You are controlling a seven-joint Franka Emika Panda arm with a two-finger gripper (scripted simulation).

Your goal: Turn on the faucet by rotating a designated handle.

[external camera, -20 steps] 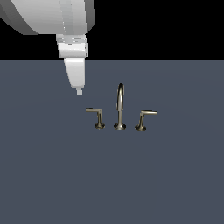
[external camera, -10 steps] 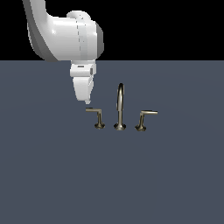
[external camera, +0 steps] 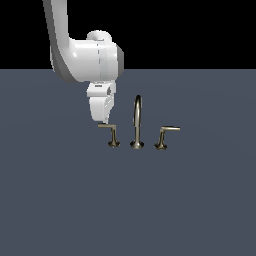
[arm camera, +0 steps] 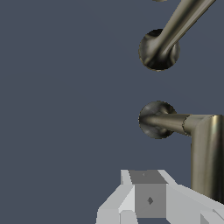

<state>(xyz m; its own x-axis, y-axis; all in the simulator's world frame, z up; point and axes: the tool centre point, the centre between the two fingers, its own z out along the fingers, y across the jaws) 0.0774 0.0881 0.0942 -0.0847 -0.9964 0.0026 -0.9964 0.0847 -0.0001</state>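
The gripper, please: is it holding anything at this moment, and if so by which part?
Nothing is visibly held. The gripper hangs just above the outer end of the handle, its tip close to the lever arm; whether they touch cannot be told, nor how the jaws stand.

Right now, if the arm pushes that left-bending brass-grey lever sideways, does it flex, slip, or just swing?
The short brass-grey L-shaped lever handle looks like rigid metal, so flex is unlikely. It sits on a slim stem with a flared base, so it will probably swing about that stem, not tip. Its glossy finish may let the white gripper slide along it.
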